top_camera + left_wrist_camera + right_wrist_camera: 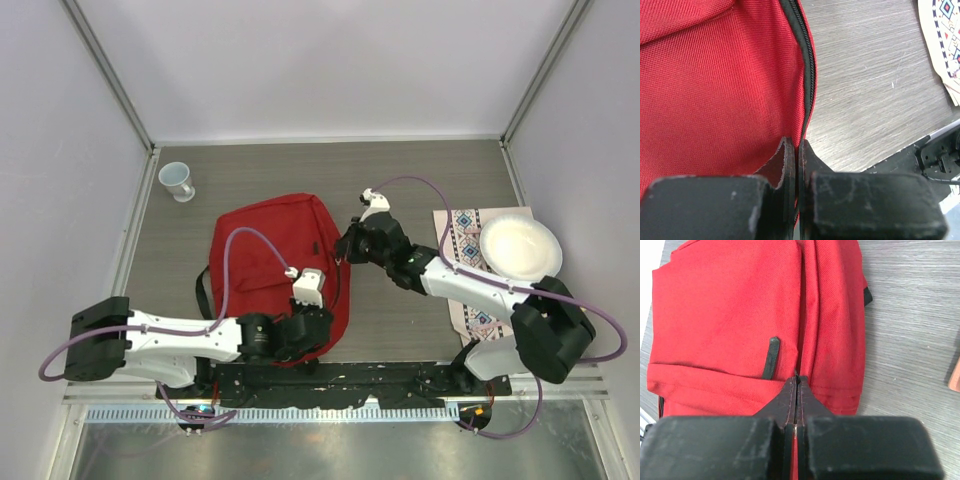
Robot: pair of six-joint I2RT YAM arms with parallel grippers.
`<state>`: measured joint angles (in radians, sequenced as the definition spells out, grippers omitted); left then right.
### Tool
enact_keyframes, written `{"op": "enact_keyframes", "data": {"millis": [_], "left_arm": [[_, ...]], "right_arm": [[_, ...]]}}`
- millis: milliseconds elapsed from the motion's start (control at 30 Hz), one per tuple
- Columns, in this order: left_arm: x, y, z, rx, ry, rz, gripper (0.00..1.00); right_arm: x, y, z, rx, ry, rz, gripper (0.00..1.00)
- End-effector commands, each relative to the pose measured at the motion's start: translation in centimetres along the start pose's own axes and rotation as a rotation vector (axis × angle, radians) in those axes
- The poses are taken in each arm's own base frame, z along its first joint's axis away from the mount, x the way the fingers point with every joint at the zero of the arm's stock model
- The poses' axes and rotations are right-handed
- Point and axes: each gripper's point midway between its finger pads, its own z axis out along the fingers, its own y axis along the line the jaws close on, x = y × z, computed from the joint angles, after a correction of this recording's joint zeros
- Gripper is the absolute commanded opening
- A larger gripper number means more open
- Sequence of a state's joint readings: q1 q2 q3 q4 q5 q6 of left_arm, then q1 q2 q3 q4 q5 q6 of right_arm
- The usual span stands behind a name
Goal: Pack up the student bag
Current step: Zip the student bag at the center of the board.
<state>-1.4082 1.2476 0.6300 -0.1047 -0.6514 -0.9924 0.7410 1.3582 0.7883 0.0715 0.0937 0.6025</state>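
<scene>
From above, the student bag [270,260] lies flat near the middle of the desk [420,190], its front side up. Both arms reach to its right side: the left jaws sit at the near right edge, the right jaws partway along that side. A white cup [178,181] stands well apart at the far left, and a plate [520,248] rests on a patterned cloth [462,240] to the right.

In the left wrist view, the left jaws are clenched, and the black zipper [808,60] along the bag's edge runs straight down into their tips. They appear to pinch that zipped edge, though whether a pull tab is caught cannot be told.

In the right wrist view, the right jaws are pressed together on a fold of red fabric, a sliver of it showing between them, just beside the front pocket's black pull tab [771,357].

The step looks like opening the bag. To do it well, one arm should anchor the fabric while the other draws along the zipper's line, low and steady, so that the bag neither lifts nor slides toward the cloth.
</scene>
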Motion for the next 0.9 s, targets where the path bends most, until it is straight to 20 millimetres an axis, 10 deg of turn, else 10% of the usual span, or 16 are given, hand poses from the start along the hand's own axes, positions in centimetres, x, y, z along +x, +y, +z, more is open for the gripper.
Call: {"op": "enact_keyframes", "data": {"millis": [0, 400, 867], "left_arm": [[1.7, 0.4, -2.0, 0.03, 0.059, -0.013, 0.0], [1.4, 1.5, -2.3, -0.012, 0.037, 0.014, 0.0], [-2.8, 3.0, -0.3, -0.049, 0.011, -0.03, 0.28]], "right_arm": [[-6.6, 2.8, 0.9, -0.072, -0.197, 0.021, 0.01], [-5.8, 1.8, 1.1, -0.06, -0.174, 0.035, 0.01], [-2.5, -3.4, -3.6, 0.077, -0.199, 0.11, 0.01]]}}
